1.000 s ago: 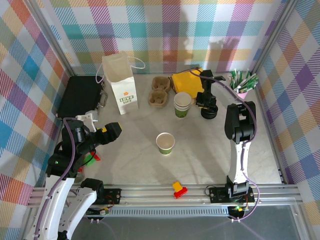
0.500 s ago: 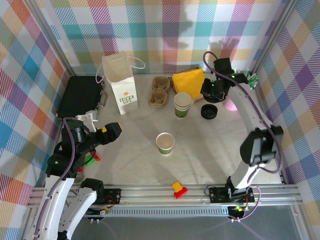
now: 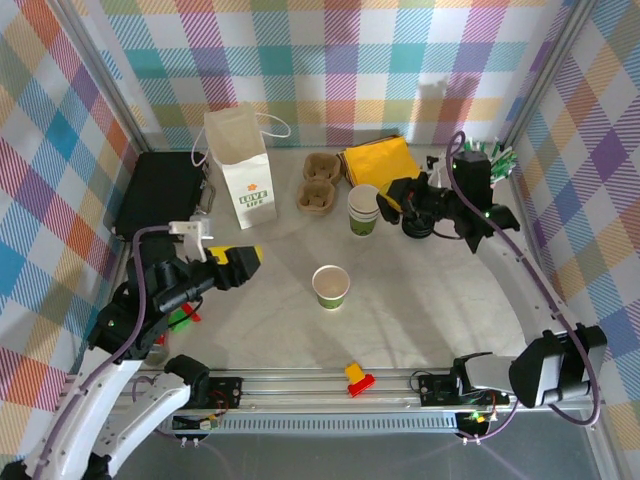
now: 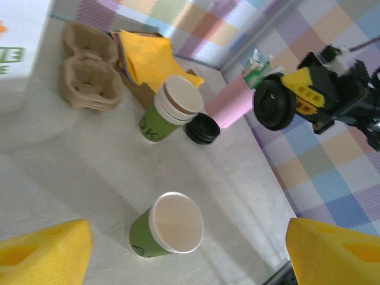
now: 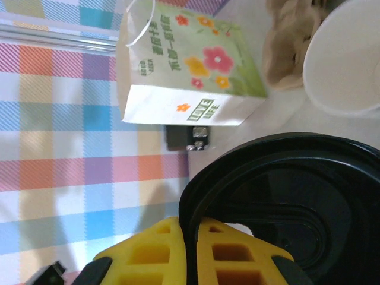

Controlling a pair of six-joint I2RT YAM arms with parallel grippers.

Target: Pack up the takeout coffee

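The takeout coffee cup is in view. A lidless cream-and-green cup (image 3: 331, 286) (image 4: 169, 225) stands upright mid-table. My left gripper (image 3: 250, 262) (image 4: 187, 240) hangs open to its left, yellow fingers (image 4: 50, 249) wide apart, touching nothing. My right gripper (image 3: 405, 195) (image 5: 193, 237) is shut on the rim of a round black lid (image 5: 285, 202) (image 4: 274, 102), held on edge above the table at the back right. Below it a stack of black lids (image 3: 418, 224) (image 4: 202, 128) rests beside a stack of lidless cups (image 3: 364, 208) (image 4: 173, 110).
A white paper bag (image 3: 240, 165) (image 5: 184, 65) stands open at the back left, with a cardboard cup carrier (image 3: 320, 185) and yellow napkins (image 3: 375, 160) to its right. A pink cup of sticks (image 3: 485, 165), a black case (image 3: 160, 190) and a red-yellow block (image 3: 358, 378) lie around.
My right gripper rose from the lid stack with a black lid and swung to point left. My left gripper edged forward toward the middle cup.
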